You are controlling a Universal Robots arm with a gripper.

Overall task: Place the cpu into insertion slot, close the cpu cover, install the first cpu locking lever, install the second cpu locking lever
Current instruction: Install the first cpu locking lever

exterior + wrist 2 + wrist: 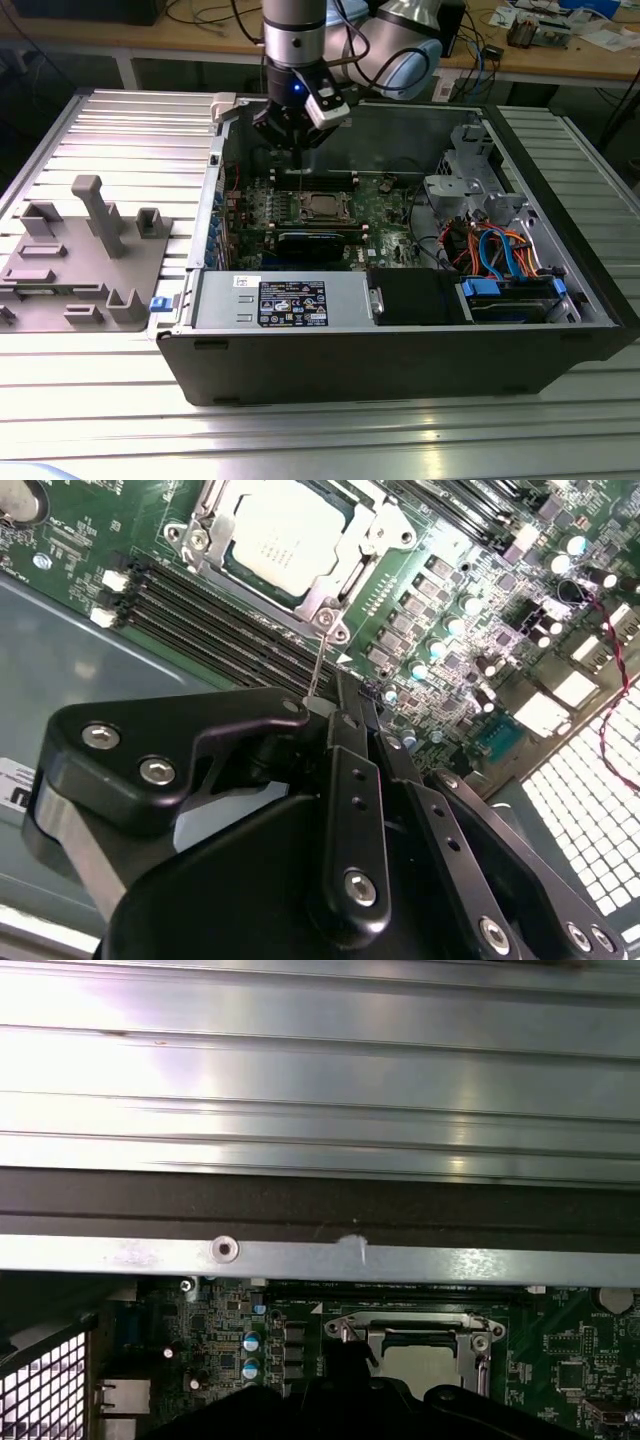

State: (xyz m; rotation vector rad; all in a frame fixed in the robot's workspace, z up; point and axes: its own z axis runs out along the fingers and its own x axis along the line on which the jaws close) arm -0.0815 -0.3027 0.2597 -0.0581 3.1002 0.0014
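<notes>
Reaching down into an open computer case (400,350) on a ribbed metal table (300,440), with the gripper (325,700) closed. Pinching the free end of a thin wire locking lever (317,655) between the fingertips (345,715), with no gap to be seen there in the second wrist view. Holding it raised and tilted off the board, its other end hinged by a screw at the corner of the insertion slot (338,570) nearest the gripper.

Just beyond the fingertips, below the gripper: the cpu (285,535), pale grey face up, seated flat in that insertion slot. Framed by the cpu cover (375,530), folded down over the chip's edges, with the metal face showing through the square window. Alongside the insertion slot, on the gripper's side: a row of long black memory slots (215,630) across the green motherboard (90,540).

Hanging, in the exterior view, right above the board with tips pointed down, close to one case wall. Well away from the gripper, outside the case: a grey fixture block (85,250) on the table. Farther from the gripper than the insertion slot, inside the case: a labelled power supply box (290,300) and orange and blue cables (500,250).
</notes>
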